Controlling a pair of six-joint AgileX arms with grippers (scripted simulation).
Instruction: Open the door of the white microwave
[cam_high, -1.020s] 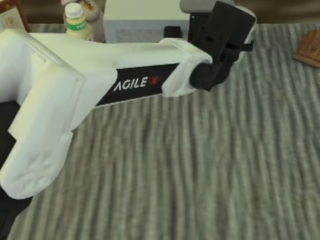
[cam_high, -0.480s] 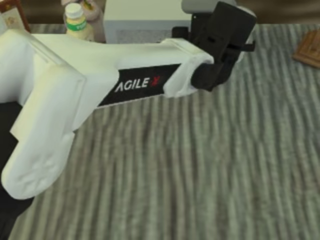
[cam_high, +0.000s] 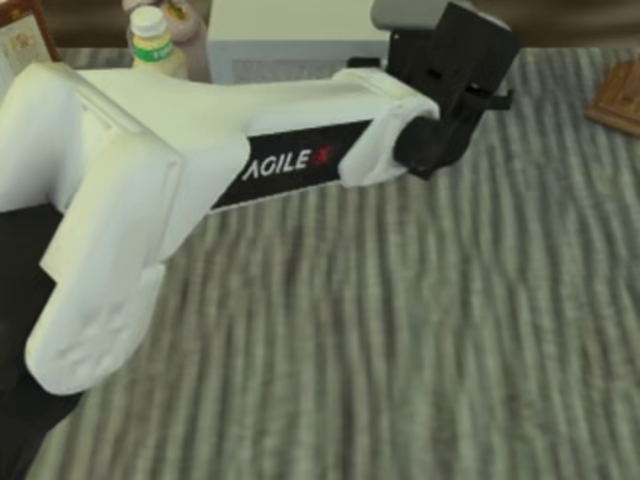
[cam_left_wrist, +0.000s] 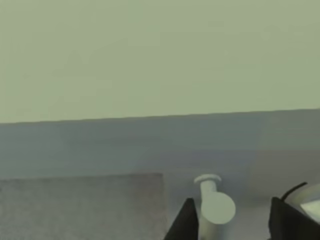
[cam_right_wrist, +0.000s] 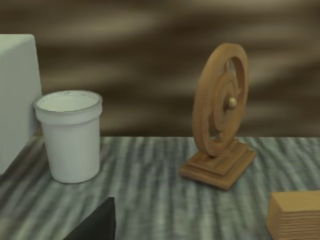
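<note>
Left wrist view: door's handle sits between left pincer fingers.

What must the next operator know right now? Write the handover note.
Left claw: open, straddling the white cylindrical door handle on the boxy white microwave at the table's far edge.
Right arm: idle, outside the top view.
Done: reach to the handle.
Left: shut the claw and pull the flat white mesh-windowed door, which looks closed.

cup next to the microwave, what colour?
White; the cup shows best in the right wrist view.
</note>
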